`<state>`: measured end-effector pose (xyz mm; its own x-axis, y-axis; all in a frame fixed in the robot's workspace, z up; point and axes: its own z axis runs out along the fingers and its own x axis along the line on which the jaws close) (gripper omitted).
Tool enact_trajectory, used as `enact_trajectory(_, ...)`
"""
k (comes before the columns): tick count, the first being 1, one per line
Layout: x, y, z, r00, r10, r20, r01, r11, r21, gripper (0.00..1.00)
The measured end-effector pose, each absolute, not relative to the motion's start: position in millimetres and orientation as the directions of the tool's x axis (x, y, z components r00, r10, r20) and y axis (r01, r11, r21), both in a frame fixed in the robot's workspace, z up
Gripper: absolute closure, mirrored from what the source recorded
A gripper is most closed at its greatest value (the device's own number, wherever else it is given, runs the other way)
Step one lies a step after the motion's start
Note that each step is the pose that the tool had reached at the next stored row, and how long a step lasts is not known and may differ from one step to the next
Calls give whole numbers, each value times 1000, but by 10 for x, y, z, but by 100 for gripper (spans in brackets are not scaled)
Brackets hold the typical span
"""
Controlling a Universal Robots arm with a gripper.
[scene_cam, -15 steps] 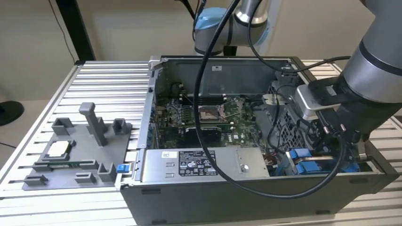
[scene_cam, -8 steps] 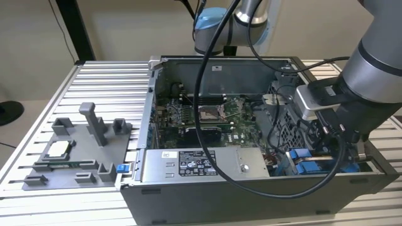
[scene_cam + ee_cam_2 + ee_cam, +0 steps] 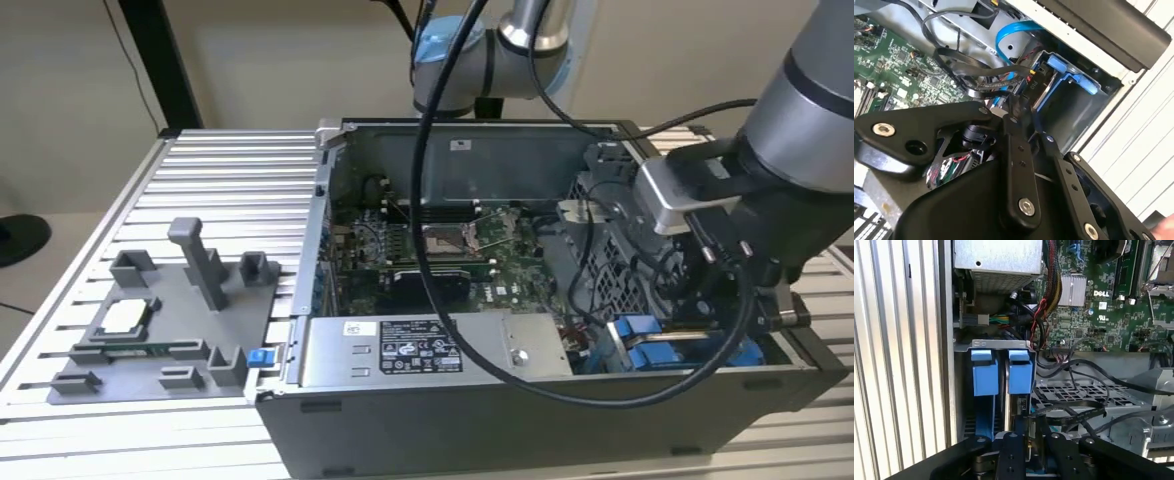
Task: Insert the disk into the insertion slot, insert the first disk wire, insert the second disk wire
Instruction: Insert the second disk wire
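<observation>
While the claw point(image 3: 1029, 450) pinches narrow on what looks like a wire plug, the disk point(image 3: 1019, 415) sits just ahead, edge-on in the slot point(image 3: 999, 345).

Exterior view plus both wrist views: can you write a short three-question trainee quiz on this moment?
1. True or false: the gripper is down inside the open computer case, close to the insertion slot.
2. The plastic tabs at the insertion slot are: A red, B blue, C yellow.
3. Fill in: the computer case stands on a ribbed metal ____.

Key: 1 true; 2 B; 3 table.
</observation>
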<state>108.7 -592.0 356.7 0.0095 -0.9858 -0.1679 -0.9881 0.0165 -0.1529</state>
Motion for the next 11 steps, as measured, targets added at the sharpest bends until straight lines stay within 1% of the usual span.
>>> enact_trajectory(1,1087,-5920,3705,9,-986,-168,-988,17,-152,0)
enact_trajectory(3,1087,-5920,3802,8,-986,-168,-988,17,-152,0)
enact_trajectory(6,1087,-5920,3857,8,-986,-168,-988,17,-151,0)
enact_trajectory(11,1087,-5920,3860,8,-986,-168,-988,17,-151,0)
